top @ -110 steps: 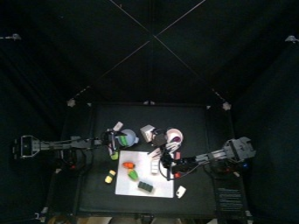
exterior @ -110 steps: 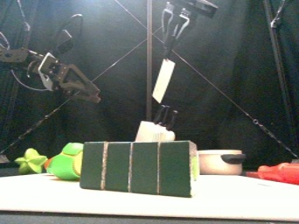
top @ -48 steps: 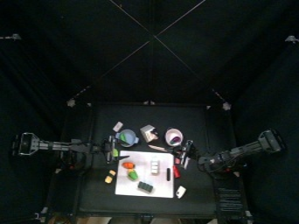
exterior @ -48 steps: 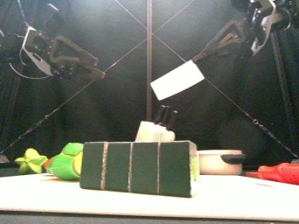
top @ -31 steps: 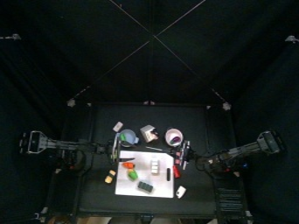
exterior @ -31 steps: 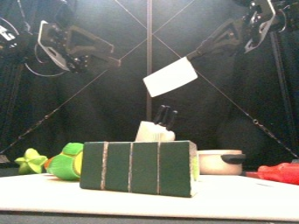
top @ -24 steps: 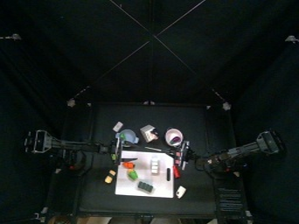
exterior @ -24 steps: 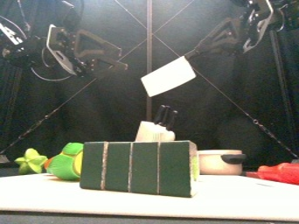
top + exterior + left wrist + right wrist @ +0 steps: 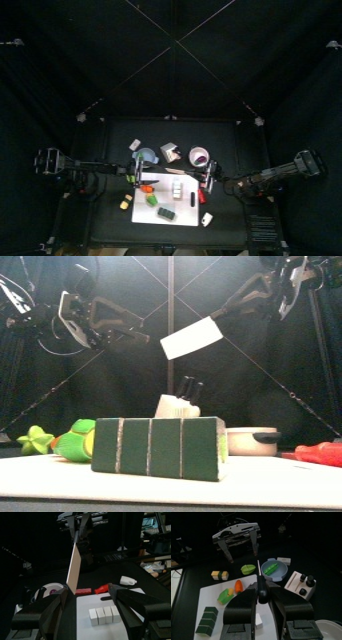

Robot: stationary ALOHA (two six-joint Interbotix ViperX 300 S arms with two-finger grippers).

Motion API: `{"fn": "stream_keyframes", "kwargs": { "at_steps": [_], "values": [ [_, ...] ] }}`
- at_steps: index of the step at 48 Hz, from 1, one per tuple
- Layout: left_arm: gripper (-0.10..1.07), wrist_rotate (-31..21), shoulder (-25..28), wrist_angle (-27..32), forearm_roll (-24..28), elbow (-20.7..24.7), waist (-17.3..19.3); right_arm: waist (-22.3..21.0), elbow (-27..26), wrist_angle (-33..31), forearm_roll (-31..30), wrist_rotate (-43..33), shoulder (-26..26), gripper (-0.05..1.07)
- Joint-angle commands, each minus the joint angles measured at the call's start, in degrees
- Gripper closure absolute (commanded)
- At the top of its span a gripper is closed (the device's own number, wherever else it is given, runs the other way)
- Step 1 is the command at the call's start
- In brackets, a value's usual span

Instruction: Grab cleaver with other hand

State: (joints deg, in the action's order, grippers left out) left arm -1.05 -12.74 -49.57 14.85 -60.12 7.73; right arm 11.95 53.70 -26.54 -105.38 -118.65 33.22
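The cleaver (image 9: 190,338) hung in the air high over the middle of the tabletop (image 9: 107,135), well clear of everything standing on it. Your right claw (image 9: 261,598) was pinching it by the short handle, blade reaching out toward the left side. I judged it a light, stiff toy with a smooth, flat blade that could slip or swivel if pinched at one corner. You would do best to take it across the blade's flat faces, near the middle. Your left claw (image 9: 87,604) was spread wide, its jaws still short of the blade's thin edge, not yet touching it.
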Motion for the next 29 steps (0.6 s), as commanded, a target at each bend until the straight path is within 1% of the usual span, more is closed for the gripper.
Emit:
{"fn": "stream_keyframes", "kwargs": {
  "at_steps": [1,10,15,24,29],
  "values": [
    [-0.01,0.1,-0.1,-0.6,-0.1,1.5,0.2,-0.2,0.3,-0.1,-1.0,-1.8,0.5,0.46],
    [-0.01,0.1,1.0,-0.6,0.0,2.3,0.2,-0.4,1.6,-1.1,-2.2,-6.3,0.4,0.46],
    [-0.01,0.1,2.1,-0.6,-0.1,2.8,0.3,-0.4,1.8,-1.1,-4.1,-8.4,0.3,0.46],
    [-0.01,0.0,4.5,-0.7,-0.2,5.4,0.3,-0.4,1.8,-1.2,-5.6,-8.8,-0.2,0.46],
    [0.0,0.0,5.7,-0.7,-1.7,6.8,0.8,-0.4,1.6,-1.2,-5.6,-8.8,-1.2,0.46]
  ]
}}
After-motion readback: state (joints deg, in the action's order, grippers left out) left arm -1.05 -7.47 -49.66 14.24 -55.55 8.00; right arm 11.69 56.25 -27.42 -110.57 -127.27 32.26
